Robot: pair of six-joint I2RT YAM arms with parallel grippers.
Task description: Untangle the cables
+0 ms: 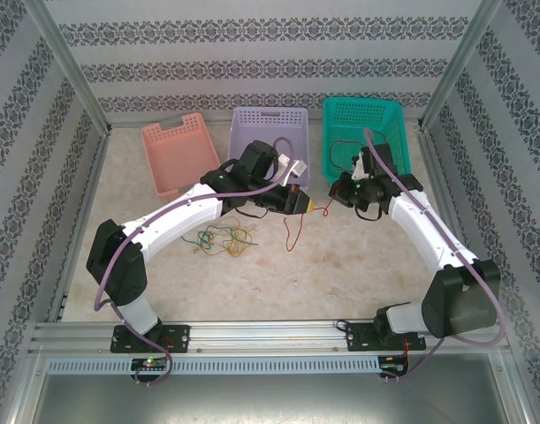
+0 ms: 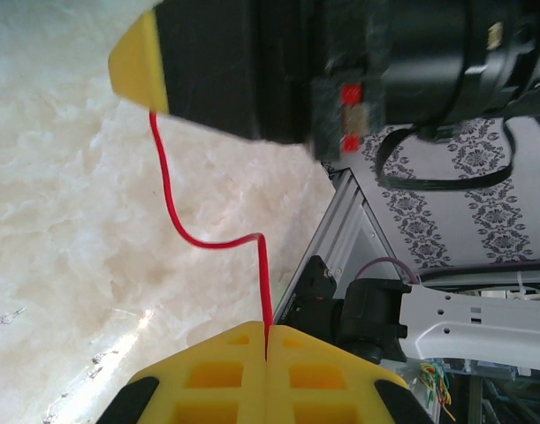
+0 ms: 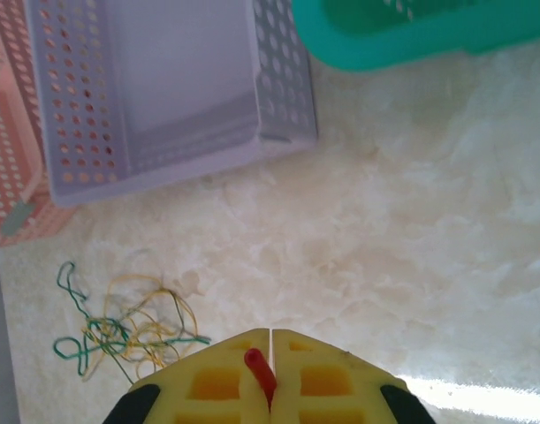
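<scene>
Left hand (image 2: pixel 266 352) and right hand (image 3: pixel 270 353) are both pinching the limp, seemingly featherlight red cable (image 2: pixel 172 208), which is sagging between them.

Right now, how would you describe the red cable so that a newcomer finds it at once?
Above the table, in front of the lilac basket, the left gripper and the right gripper meet. The red cable is pinched by both and droops in a loop. It alone is red and held; the green and yellow cables lie tangled nearby.
</scene>
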